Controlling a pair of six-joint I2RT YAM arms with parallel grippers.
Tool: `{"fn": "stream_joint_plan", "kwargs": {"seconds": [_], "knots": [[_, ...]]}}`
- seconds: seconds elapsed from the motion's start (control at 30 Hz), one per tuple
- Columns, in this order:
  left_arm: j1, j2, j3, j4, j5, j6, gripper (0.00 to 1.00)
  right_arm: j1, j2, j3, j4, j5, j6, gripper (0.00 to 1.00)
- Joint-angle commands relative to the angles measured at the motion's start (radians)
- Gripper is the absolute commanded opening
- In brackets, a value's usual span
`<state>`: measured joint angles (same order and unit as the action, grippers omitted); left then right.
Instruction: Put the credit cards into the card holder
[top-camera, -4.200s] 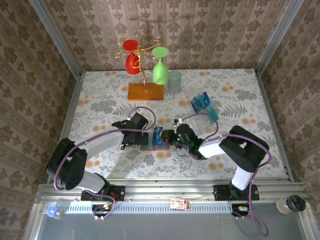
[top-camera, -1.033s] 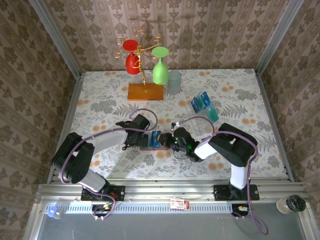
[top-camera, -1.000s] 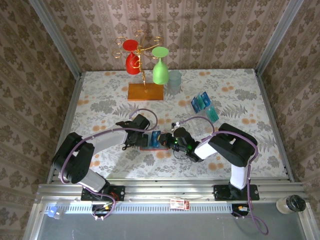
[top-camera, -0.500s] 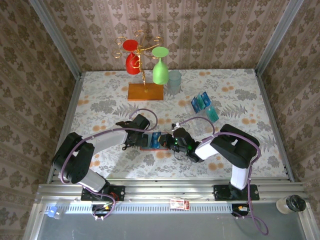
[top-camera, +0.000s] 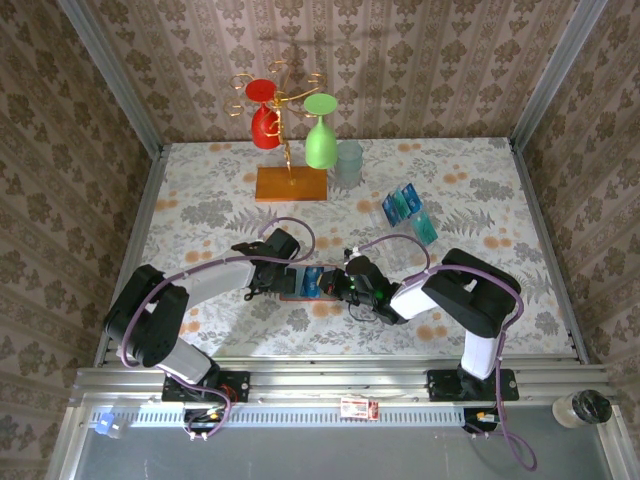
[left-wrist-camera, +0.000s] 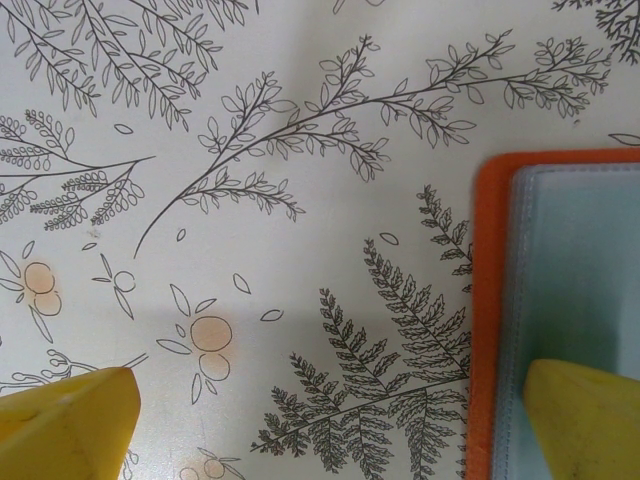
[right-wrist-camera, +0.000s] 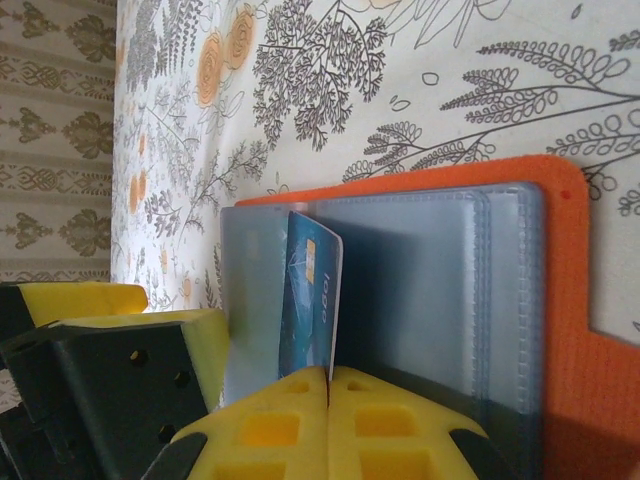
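The card holder (top-camera: 296, 295) lies open on the table, orange with grey-blue pockets (right-wrist-camera: 430, 290). My right gripper (right-wrist-camera: 328, 372) is shut on a blue credit card (right-wrist-camera: 310, 300), whose far edge stands in the holder's left pocket. From above, that credit card (top-camera: 313, 281) shows over the holder, with the right gripper (top-camera: 333, 283) just right of it. My left gripper (left-wrist-camera: 325, 420) is open at the holder's left edge (left-wrist-camera: 487, 300); one yellow finger (left-wrist-camera: 585, 415) rests on the pocket, the other finger (left-wrist-camera: 65, 420) on the tablecloth. More credit cards (top-camera: 403, 205) stand at the back right.
A clear rack with blue cards sits at the back right, with a teal card (top-camera: 425, 228) beside it. A gold stand on a wooden base (top-camera: 291, 183) holds a red glass (top-camera: 264, 110) and a green glass (top-camera: 320, 135). A clear tumbler (top-camera: 349, 160) stands next to it.
The blue card in my right gripper has tipped from upright to lying lower across the holder, and the right gripper has shifted slightly. The left arm has moved a little.
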<state>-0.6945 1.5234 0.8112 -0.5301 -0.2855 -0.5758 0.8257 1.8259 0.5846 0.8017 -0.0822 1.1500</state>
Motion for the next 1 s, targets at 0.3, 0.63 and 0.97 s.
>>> {"fn": "stream_joint_plan", "kwargs": {"seconds": [0.3, 0.63, 0.97], "knots": [[-0.005, -0.006, -0.024, -0.027, -0.011, -0.011, 1.00, 0.010, 0.021, 0.059, -0.183, -0.035, -0.008, 0.00], [-0.006, -0.008, -0.024, -0.024, -0.008, -0.012, 1.00, 0.005, 0.061, 0.124, -0.246, -0.086, -0.024, 0.00], [-0.004, -0.024, -0.015, -0.024, -0.006, -0.025, 1.00, -0.034, 0.003, 0.200, -0.428, -0.159, -0.106, 0.35]]}}
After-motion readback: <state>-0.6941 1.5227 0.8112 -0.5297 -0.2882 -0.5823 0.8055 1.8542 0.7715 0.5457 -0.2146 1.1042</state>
